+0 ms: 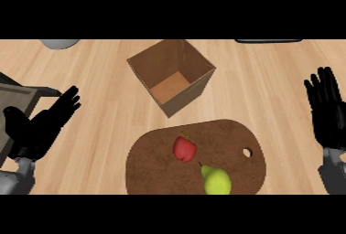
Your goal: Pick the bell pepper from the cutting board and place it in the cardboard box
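A small red bell pepper (184,149) lies on the left-middle of a dark brown cutting board (229,132) near the view's lower edge. An open cardboard box (172,77) stands beyond the board, its opening facing up and turned cornerwise. My left hand (40,125) shows at the left edge, open with fingers straight, well to the left of the board. My right hand (329,109) is at the right edge, open with fingers up, apart from the board. Neither hand touches anything.
A yellow-green pear (217,180) lies on the board just in front of the pepper. A grey object (15,98) sits at the far left behind my left hand. A pale round thing (59,43) and a dark item (268,40) lie at the back edge.
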Available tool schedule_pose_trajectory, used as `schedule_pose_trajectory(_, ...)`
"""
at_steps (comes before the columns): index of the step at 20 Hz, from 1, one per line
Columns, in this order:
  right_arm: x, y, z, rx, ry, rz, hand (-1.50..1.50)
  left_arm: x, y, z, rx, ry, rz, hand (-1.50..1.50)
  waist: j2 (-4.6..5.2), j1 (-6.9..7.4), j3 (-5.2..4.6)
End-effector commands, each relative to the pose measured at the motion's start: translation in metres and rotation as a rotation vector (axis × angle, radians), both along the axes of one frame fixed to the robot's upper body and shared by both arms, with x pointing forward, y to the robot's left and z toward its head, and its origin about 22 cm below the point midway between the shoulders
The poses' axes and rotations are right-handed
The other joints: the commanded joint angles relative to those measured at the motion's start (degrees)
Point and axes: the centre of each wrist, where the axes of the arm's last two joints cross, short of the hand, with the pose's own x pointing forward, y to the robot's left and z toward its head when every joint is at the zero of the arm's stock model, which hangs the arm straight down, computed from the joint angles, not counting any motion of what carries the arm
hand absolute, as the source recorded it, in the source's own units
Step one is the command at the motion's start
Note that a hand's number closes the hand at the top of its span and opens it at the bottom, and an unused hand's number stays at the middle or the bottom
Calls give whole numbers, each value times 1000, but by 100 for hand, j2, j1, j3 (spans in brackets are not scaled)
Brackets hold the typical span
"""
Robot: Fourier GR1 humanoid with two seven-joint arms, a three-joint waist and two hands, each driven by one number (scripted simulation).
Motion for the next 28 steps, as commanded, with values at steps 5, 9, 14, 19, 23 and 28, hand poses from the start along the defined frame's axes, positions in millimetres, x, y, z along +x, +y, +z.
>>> schedule_pose_trajectory(5, -23, 99, -12, -174, 16, 115, -150, -1, 57, 15, 366, -141, 250, 0, 90, 130, -227)
schedule_pose_trajectory(9, -34, 11, -28, -931, 123, 196, -150, -1, 54, 14, 357, -126, 251, 0, 123, 284, -361)
schedule_pose_trajectory(14, -91, 151, -60, -563, -16, 199, -150, -21, 54, -37, 394, -120, 339, 0, 107, -11, -206)
schedule_pose_trajectory(19, -103, 143, -57, -777, -56, 241, -150, -16, 47, -28, 378, -125, 341, 0, 109, 14, -200)
schedule_pose_trajectory(23, -89, 116, -26, -1064, 39, 252, -150, -17, 57, -42, 405, -111, 360, 0, 95, -5, -231)
schedule_pose_trajectory(28, -71, 128, 18, -1249, 245, 363, -150, -7, 39, -35, 395, -136, 320, 0, 107, 43, -221)
